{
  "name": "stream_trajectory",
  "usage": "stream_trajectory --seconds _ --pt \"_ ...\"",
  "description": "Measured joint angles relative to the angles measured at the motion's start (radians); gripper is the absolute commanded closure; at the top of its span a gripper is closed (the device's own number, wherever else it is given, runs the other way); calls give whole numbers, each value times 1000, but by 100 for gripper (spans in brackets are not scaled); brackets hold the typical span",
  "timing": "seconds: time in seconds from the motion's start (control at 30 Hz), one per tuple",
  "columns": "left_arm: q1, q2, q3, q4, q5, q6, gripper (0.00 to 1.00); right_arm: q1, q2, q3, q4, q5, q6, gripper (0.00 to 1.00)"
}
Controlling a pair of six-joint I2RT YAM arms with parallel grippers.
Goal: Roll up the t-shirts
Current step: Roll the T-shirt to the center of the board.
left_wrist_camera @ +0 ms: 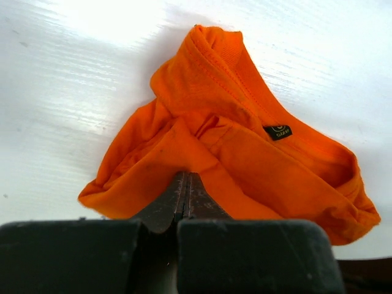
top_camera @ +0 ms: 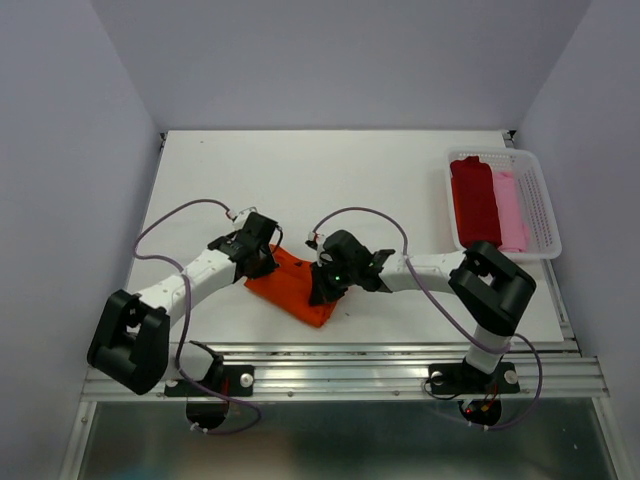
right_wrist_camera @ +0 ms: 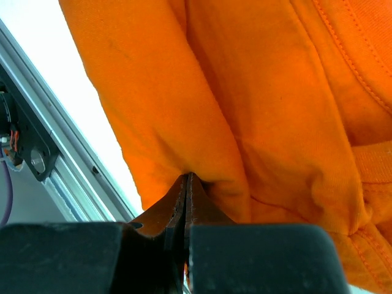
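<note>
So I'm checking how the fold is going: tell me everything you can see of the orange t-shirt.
The orange t-shirt is soft knit cloth, bunched into a thick wad on the white table near its front edge. Its stitched collar and a small black label show. The left pincer and right pincer are each shut on a fold, from opposite sides.

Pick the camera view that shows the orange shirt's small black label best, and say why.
Left wrist: the label lies in plain sight on the orange shirt. The top external view shows the shirt small and partly hidden, no label visible. The right wrist view shows only close orange cloth, no label.
</note>
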Motion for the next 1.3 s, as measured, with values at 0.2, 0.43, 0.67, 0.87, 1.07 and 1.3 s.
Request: stream_trajectory --seconds 0.2,0.43,0.67,0.87,1.07,1.3 --pt "0 -129 26 -73 -19 -3 100 0 5 0 11 -2 -19 99" --pt "1 -176 -1 -71 6 -20 100 0 5 0 11 -3 -30 99" --pt "5 -32 -72 -12 10 -53 100 0 4 0 10 -3 -38 99" --pt "7 20 -65 76 11 -63 100 0 -7 -3 9 10 -40 99" --pt "7 19 -61 86 8 -63 100 0 -158 -37 -46 59 -48 99" --pt "7 12 -54 63 -1 -59 100 -1 -204 -63 -34 72 -48 99"
